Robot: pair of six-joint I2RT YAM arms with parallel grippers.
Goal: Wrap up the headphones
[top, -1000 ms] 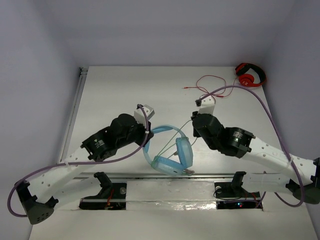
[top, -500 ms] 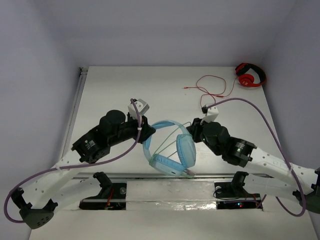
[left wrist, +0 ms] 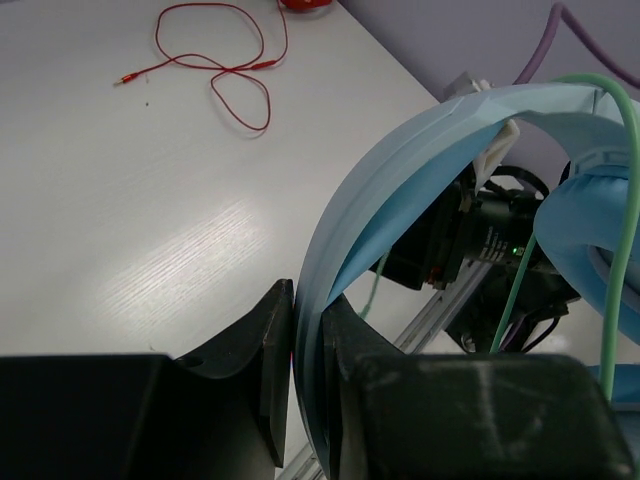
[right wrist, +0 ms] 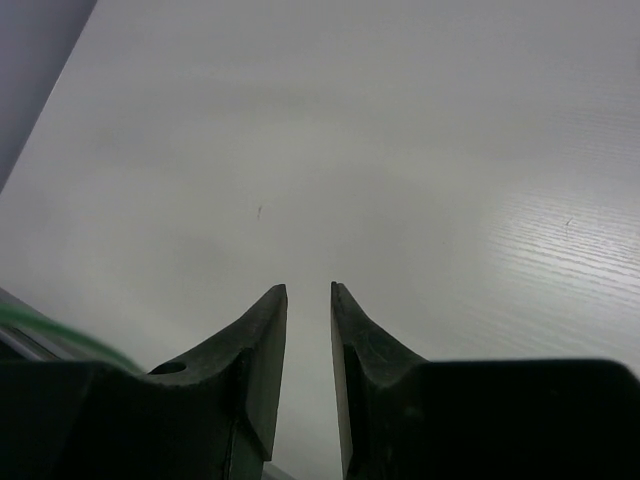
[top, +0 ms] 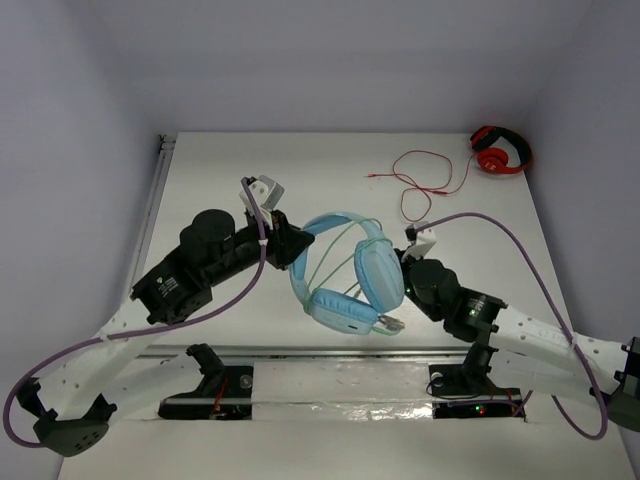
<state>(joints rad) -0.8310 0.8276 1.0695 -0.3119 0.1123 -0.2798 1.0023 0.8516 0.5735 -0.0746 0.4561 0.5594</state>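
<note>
Headphones (top: 345, 310) shifted up-table | left gripper (left wrist: 308, 305) clamped on band (left wrist: 400, 150) — right gripper (right wrist: 308, 300) narrowly apart

So the headphones (top: 350, 275) are light baby blue all over, band and cups, with a thin pale green cable (left wrist: 625, 230). The smaller headphones (top: 497, 152) are bright red, red cable (top: 425, 180) to match. Table (top: 220, 180) is white with faint wood grain. Left arm (top: 110, 335) and right arm (top: 545, 330) are white with black joints and purple hoses (top: 470, 214). Left gripper (left wrist: 305, 300) and right gripper (right wrist: 308, 295) are black.
</note>
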